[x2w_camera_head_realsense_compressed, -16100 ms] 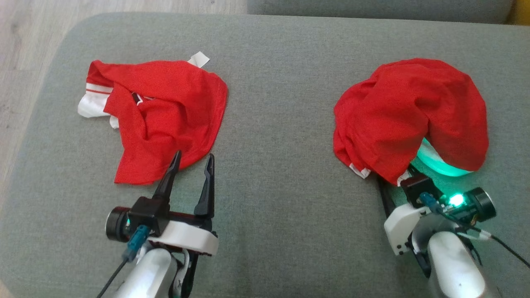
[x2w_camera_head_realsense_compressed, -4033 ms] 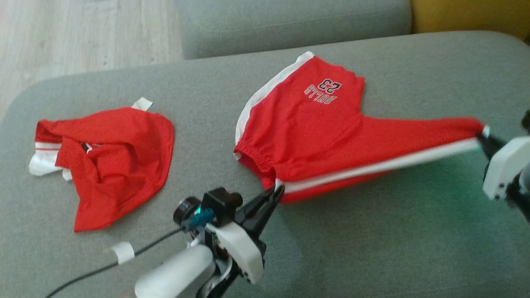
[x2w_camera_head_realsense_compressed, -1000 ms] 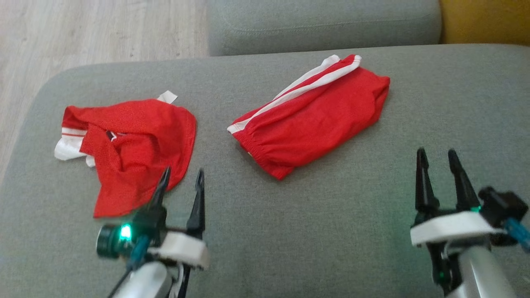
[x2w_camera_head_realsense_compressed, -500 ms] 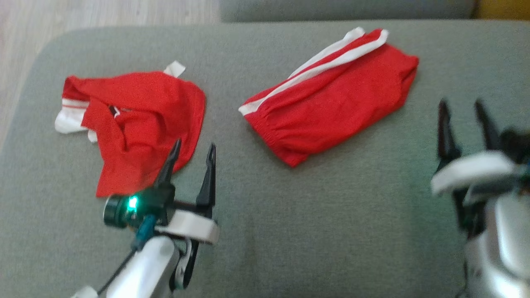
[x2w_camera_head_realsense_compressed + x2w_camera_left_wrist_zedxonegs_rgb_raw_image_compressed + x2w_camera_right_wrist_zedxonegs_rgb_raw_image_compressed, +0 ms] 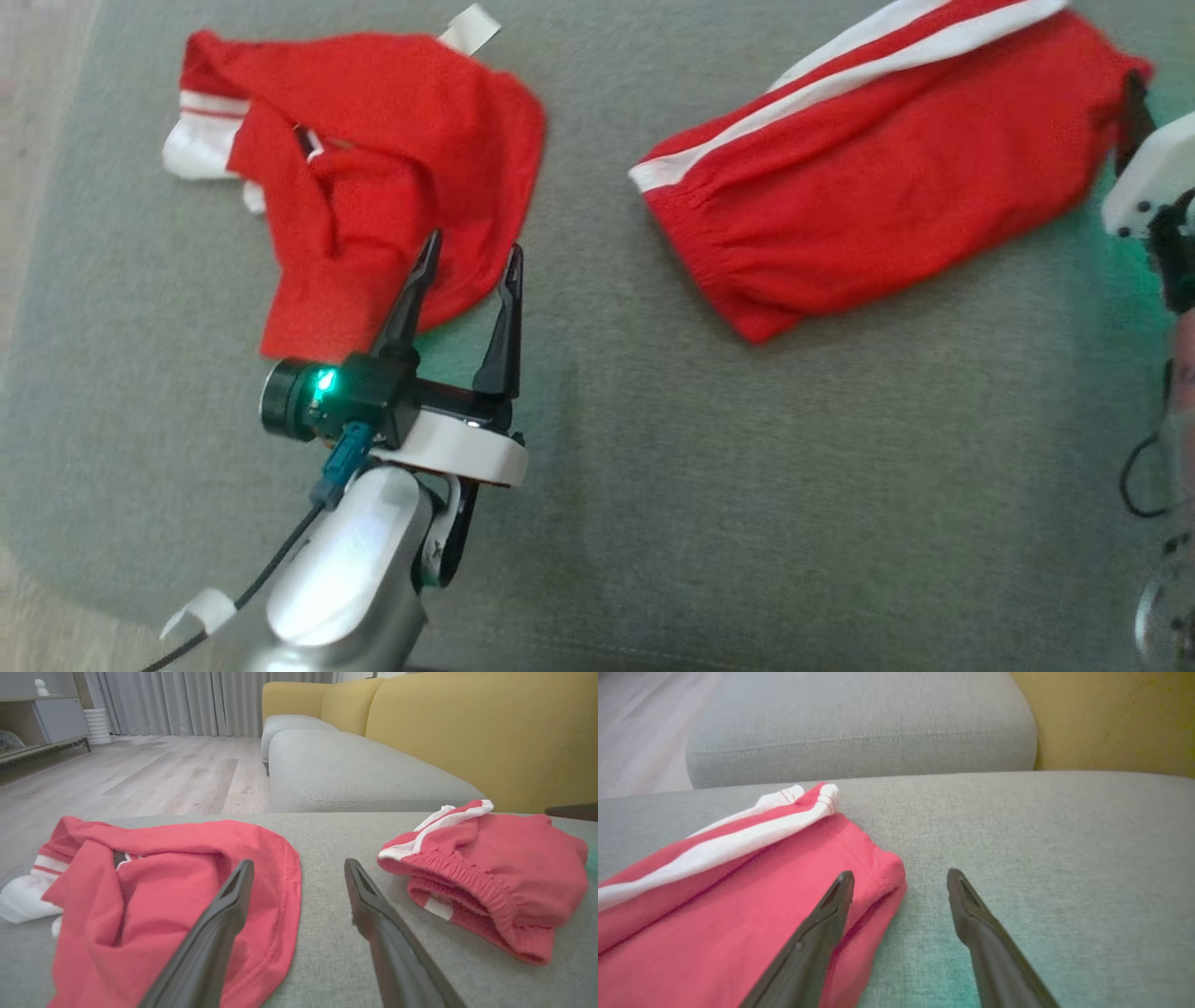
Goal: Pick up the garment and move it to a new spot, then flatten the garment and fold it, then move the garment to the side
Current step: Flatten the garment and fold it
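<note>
I work on a wide grey sofa seat (image 5: 653,467) covered in a rough woven cloth. Behind it stands a second grey cushion (image 5: 350,774) and a smooth yellow backrest (image 5: 467,742). To the side I see a pale wooden floor (image 5: 163,774) and grey curtains (image 5: 187,700).

The folded red shorts (image 5: 887,187) lie flat on the far right part of the seat, as a long shape with a white side stripe and a gathered elastic waistband (image 5: 458,877). A crumpled red garment (image 5: 392,168) with white trim lies well apart on the left.

The left gripper (image 5: 473,245) is spread wide and empty, with one finger over the hem of the crumpled garment. The right gripper (image 5: 901,873) is also wide apart and holds nothing. One of its fingers is over the corner of the shorts and the other is over bare cushion.
</note>
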Robot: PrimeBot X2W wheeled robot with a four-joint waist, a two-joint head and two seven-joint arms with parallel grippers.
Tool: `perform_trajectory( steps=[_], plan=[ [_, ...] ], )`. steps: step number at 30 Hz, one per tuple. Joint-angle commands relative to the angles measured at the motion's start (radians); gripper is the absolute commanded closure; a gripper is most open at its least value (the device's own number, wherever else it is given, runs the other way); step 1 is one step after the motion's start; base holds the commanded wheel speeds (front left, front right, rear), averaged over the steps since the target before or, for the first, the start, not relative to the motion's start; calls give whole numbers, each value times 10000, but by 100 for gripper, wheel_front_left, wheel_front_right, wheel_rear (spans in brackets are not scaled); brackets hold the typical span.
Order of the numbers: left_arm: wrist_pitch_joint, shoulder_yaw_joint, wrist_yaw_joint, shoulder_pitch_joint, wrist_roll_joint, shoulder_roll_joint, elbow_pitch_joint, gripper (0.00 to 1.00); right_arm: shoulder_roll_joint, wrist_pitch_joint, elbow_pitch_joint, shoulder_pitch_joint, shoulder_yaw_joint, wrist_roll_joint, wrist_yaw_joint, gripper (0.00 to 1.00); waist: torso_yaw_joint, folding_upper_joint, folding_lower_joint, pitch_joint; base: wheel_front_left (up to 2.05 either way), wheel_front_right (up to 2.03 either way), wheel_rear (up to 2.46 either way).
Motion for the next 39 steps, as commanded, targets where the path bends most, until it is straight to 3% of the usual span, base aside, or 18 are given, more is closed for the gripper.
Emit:
perform_trajectory(
  steps=[1,7,13,14,15,25,39],
  plan=[
    [-95,424,-59,-287,113,70,-218,0,-139,-30,0,-408,-6,-124,67,0,377,0,-4,346,0,0,0],
    [-95,633,-264,-353,355,-142,-153,0,-379,-138,1563,-1110,-593,-707,67,0,677,0,-4,585,0,0,0],
    [-95,895,-375,-291,570,-285,-123,0,-325,-168,2738,-1355,-464,-755,67,0,713,0,-4,619,0,0,0],
    [-95,915,-405,-265,609,-301,-94,0,-307,-228,2874,-1415,-437,-712,67,67,683,0,-4,609,0,0,0],
    [-95,937,-430,-247,646,-315,-70,0,-280,-345,2969,-1473,-375,-681,67,100,644,0,-4,590,0,0,0],
    [-95,1308,-594,59,870,-383,154,0,-168,-2151,3540,-1307,-69,210,67,100,-60,0,-4,-326,0,0,0],
    [-95,1657,-701,897,964,-415,331,0,-601,-3326,3019,1456,-916,2100,67,100,-807,0,-4,-1744,0,0,0]
  ],
)
